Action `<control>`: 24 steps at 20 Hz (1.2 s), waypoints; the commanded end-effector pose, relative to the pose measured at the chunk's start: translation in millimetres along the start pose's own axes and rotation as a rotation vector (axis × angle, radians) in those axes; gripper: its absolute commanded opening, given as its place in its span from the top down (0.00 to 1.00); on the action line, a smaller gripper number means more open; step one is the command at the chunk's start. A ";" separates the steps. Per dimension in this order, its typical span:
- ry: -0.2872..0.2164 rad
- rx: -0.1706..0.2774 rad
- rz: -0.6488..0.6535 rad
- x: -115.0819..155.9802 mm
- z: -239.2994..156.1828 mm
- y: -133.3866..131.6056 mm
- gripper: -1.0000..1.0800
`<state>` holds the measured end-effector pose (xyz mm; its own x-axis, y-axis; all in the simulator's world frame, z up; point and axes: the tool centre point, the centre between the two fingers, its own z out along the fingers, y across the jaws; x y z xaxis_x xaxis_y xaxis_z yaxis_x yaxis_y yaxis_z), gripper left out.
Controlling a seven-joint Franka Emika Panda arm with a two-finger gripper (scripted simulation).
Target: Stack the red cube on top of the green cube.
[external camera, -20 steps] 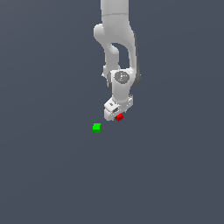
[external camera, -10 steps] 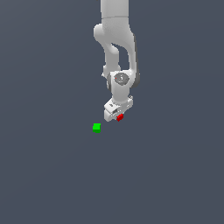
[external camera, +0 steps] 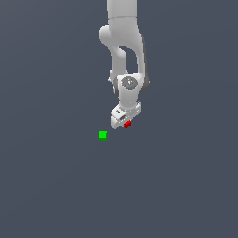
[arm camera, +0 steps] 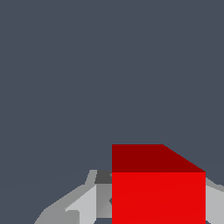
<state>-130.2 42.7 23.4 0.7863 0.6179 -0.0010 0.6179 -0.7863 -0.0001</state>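
The red cube (external camera: 127,124) sits between the fingertips of my white gripper (external camera: 124,123), which hangs down from the arm at the middle of the exterior view. In the wrist view the red cube (arm camera: 157,188) fills the space between the grey fingers (arm camera: 83,205), so the gripper is shut on it. The green cube (external camera: 102,135) lies on the dark grey floor to the exterior view's left of the gripper and a little nearer the camera, apart from it. The green cube does not show in the wrist view.
The plain dark grey floor (external camera: 56,186) stretches all around. The white arm (external camera: 123,42) rises above the gripper to the top of the exterior view. No other objects show.
Almost nothing: the gripper hand has shifted only very slightly, with the red cube staying between its fingers. The green cube has not moved.
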 end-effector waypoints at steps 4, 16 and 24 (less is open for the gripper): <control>0.001 -0.001 0.000 -0.2 -16.6 0.1 1.00; 0.001 0.000 -0.001 0.1 -83.2 -0.7 1.00; 0.001 0.000 -0.001 0.9 -95.1 -0.2 1.00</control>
<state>-129.4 43.6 118.7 0.7857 0.6186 0.0008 0.6186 -0.7857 0.0005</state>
